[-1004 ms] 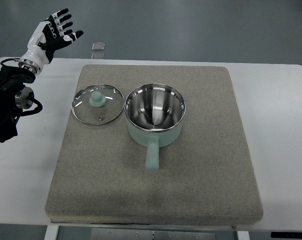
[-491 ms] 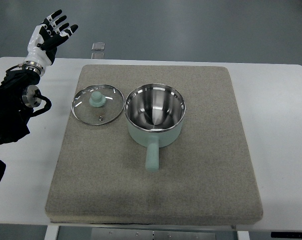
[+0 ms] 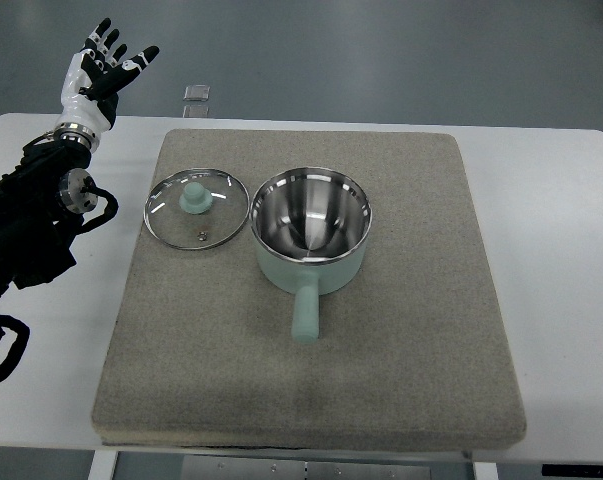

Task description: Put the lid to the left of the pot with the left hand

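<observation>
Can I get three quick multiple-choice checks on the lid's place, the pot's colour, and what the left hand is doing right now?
1. Where does the lid lie?
A. on the pot
B. on the mat, left of the pot
C. on the bare table

2. What colour is the pot's outside?
A. red
B. black
C. pale green

3. What is the left hand's state?
A. fingers spread, holding nothing
B. closed on the lid's knob
C. gripping the pot's handle

Answers: 1 B, the lid rests flat on the mat beside the pot. 2 C, its wall and handle are pale green around a steel inside. 3 A, the left hand is raised beyond the table's far left corner, well clear of both.
</observation>
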`<state>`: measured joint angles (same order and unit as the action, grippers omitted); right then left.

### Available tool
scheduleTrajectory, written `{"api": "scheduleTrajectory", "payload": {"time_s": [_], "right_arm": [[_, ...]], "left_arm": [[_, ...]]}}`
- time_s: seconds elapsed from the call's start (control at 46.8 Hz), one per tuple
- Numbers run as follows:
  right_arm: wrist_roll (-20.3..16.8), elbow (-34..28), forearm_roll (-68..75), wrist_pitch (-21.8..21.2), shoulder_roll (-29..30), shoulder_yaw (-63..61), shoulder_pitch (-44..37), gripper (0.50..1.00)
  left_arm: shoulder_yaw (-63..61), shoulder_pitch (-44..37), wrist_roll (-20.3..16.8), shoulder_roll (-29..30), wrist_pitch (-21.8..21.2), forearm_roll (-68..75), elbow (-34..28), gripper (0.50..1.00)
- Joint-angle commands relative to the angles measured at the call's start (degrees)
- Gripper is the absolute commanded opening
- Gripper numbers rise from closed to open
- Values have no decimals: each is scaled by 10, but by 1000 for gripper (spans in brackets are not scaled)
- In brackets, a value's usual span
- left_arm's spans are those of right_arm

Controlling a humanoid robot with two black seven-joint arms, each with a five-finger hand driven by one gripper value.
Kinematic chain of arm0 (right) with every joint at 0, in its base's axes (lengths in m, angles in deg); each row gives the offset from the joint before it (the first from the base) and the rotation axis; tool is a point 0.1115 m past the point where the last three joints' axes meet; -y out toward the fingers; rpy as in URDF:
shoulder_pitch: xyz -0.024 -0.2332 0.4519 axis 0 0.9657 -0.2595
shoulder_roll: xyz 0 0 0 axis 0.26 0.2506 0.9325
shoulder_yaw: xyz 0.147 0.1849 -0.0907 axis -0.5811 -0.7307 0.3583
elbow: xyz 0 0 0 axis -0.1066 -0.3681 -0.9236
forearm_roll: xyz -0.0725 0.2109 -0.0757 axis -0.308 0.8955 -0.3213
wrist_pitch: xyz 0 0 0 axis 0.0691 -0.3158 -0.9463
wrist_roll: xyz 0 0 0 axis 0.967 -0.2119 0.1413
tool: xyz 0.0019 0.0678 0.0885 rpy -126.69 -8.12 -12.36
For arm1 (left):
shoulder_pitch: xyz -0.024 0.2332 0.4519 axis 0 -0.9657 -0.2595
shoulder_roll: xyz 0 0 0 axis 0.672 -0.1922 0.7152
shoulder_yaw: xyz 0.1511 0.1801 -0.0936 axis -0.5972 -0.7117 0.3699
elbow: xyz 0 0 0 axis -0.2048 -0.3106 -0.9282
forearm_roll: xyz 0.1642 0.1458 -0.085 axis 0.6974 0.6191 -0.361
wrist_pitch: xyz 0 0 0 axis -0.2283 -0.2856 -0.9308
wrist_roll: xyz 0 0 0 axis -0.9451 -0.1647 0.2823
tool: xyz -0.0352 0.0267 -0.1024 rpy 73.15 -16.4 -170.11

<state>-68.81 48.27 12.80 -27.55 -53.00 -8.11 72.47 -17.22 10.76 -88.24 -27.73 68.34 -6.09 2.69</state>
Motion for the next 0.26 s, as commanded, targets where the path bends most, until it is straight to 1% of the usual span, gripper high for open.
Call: {"api": "scheduleTrajectory", "payload": {"time_s": [0.0,0.235], "right_arm": [[0,0,0,0,0,0,0,921],[0,0,-1,0,0,-2,0,921]], "left_arm": [[2,3,0,-3,0,-1,3,992],[2,4,0,-9,0,-4,0,992]]}}
